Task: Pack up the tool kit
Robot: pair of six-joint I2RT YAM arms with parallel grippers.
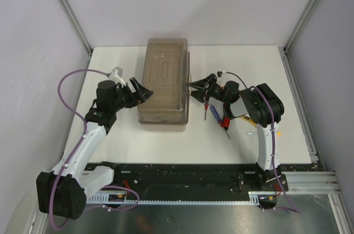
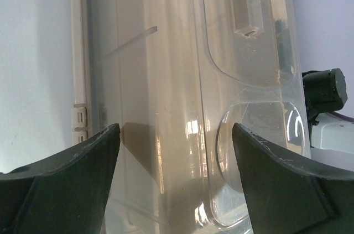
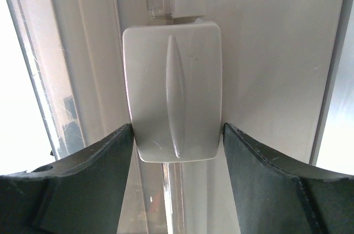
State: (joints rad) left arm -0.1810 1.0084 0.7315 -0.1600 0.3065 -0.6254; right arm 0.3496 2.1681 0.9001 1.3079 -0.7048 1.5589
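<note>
The beige toolbox [image 1: 164, 82] with its smoky lid down stands mid-table. My left gripper [image 1: 141, 91] is open at the box's left side; in the left wrist view [image 2: 176, 129] its jaws stand wide apart with the lid [image 2: 166, 51] between and beyond them. My right gripper [image 1: 193, 90] is at the box's right side. In the right wrist view [image 3: 177, 126] its fingers press both side edges of the beige front latch [image 3: 174, 90]. A blue-handled screwdriver [image 1: 213, 113] and a red-handled tool [image 1: 225, 121] lie on the table under my right arm.
A yellow-handled tool [image 1: 251, 123] shows partly behind my right arm. A small orange piece [image 1: 278, 133] lies near the table's right edge. Purple cables loop off both arms. Grey walls close the table's left, back and right.
</note>
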